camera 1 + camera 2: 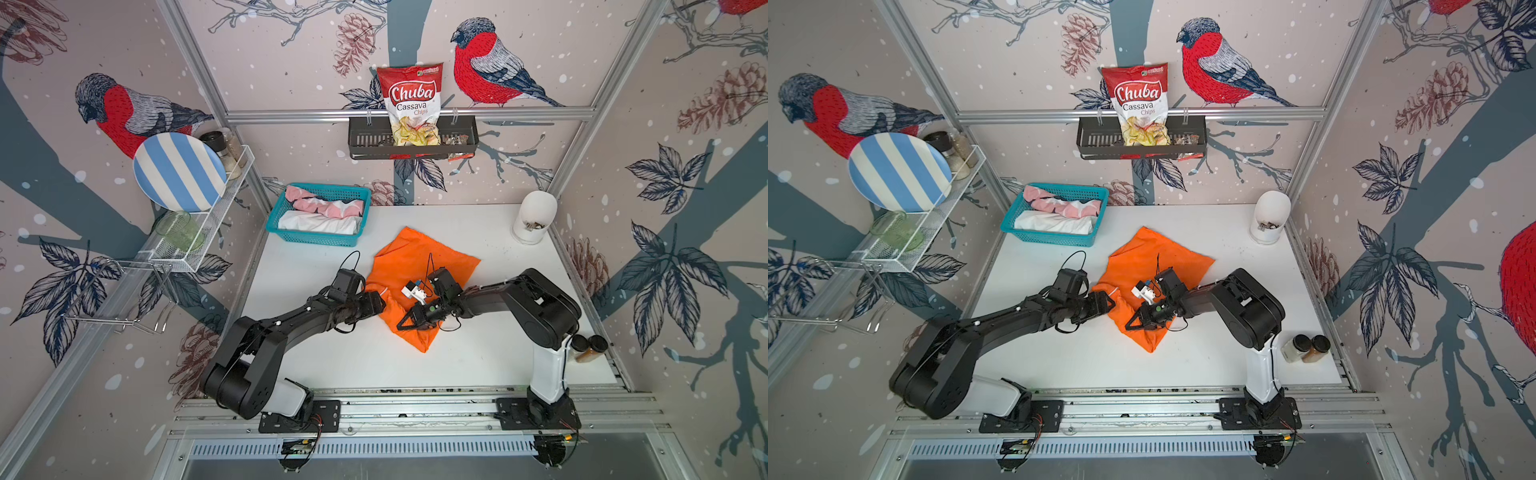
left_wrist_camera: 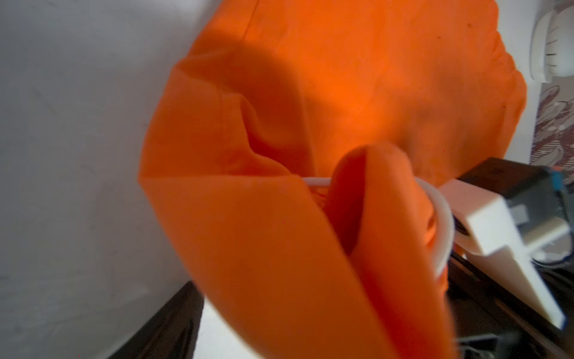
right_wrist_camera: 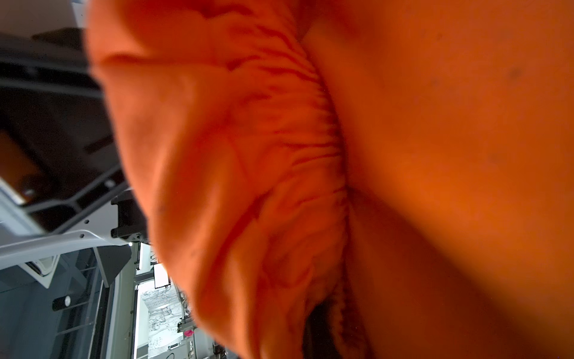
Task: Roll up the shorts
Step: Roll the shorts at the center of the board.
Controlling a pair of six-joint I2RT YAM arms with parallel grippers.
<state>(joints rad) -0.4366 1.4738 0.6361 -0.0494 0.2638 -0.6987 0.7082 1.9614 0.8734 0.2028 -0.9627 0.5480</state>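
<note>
The orange shorts (image 1: pixel 415 257) (image 1: pixel 1150 257) lie crumpled in the middle of the white table. My left gripper (image 1: pixel 380 302) (image 1: pixel 1109 302) is at their left edge. In the left wrist view orange cloth (image 2: pixel 341 77) drapes over the jaws; one dark finger (image 2: pixel 174 326) stands far out to the side, so the jaws are open. A white drawstring (image 2: pixel 441 211) loops out of a fold. My right gripper (image 1: pixel 402 325) (image 1: pixel 1130 325) is shut on the shorts' near part, and the gathered waistband (image 3: pixel 279 140) fills its wrist view. Pink printed shorts (image 1: pixel 324 205) and white shorts (image 1: pixel 320 224) lie in the teal basket (image 1: pixel 316 240).
A white jar (image 1: pixel 534 216) stands at the table's back right. Two spice jars (image 1: pixel 590 347) stand by the right arm's base. A wire rack with a striped plate (image 1: pixel 178 170) hangs on the left wall, and a black shelf holds a chips bag (image 1: pixel 411 104) at the back.
</note>
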